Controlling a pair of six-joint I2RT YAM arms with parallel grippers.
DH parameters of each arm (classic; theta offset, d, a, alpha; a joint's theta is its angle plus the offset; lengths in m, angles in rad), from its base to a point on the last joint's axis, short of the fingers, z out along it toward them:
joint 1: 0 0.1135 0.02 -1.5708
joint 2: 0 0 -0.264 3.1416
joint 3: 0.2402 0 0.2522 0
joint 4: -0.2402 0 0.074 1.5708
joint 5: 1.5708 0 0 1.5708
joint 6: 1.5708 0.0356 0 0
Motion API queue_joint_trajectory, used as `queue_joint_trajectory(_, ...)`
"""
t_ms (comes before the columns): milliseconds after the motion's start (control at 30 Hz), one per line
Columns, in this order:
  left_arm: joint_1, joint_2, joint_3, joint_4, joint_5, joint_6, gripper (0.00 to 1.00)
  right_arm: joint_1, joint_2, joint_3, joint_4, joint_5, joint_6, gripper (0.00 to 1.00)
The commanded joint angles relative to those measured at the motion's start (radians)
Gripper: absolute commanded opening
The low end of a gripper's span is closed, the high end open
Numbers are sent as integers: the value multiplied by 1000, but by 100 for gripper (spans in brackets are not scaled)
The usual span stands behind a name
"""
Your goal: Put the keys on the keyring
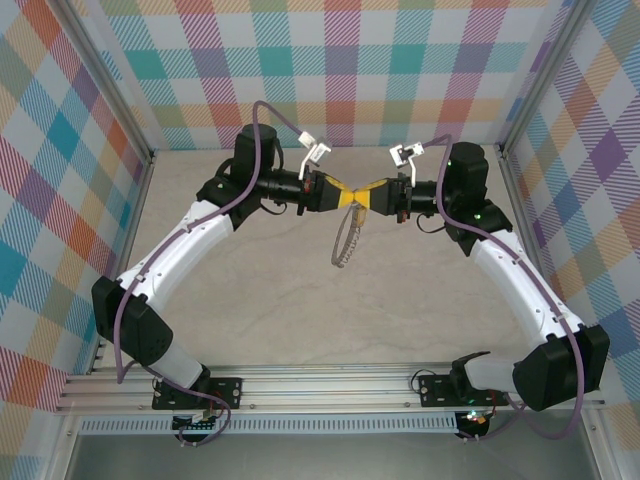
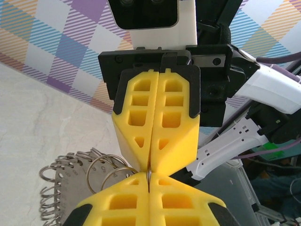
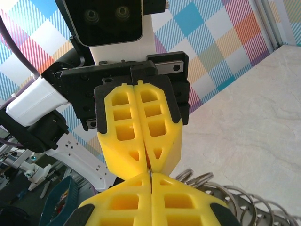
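My left gripper (image 1: 348,197) and right gripper (image 1: 370,196) meet tip to tip above the middle of the table. Both sets of yellow fingers are pressed shut on one thin silvery ring edge (image 2: 149,175) that runs between the two tips. From that spot the keyring (image 1: 344,245) hangs down as a long grey loop. In the left wrist view its wire rings (image 2: 106,170) and numbered metal tags (image 2: 66,182) dangle left of my left gripper (image 2: 149,186). In the right wrist view the rings (image 3: 244,202) show right of my right gripper (image 3: 151,181). The keys are hidden.
The beige tabletop (image 1: 300,300) lies under the hanging loop, closed in by checked walls (image 1: 60,200) on three sides. An aluminium rail (image 1: 330,385) with both arm bases runs along the near edge.
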Motion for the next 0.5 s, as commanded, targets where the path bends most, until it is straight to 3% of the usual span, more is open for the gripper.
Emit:
queue_joint_trajectory(0, -33, 4, 6, 50, 22, -3, 0, 5, -12, -16, 66, -7, 19, 0)
queue_joint_trajectory(200, -38, -37, -74, 200, -81, -105, 0, 5, -31, -30, 52, 42, 25, 1)
queue_joint_trajectory(333, -37, -65, -114, 272, -144, -149, 0, -1, -53, -34, 29, 83, 13, 27)
queue_joint_trajectory(467, -37, -77, -118, 279, -159, -153, 0, -41, -106, -70, 40, 125, 26, 37)
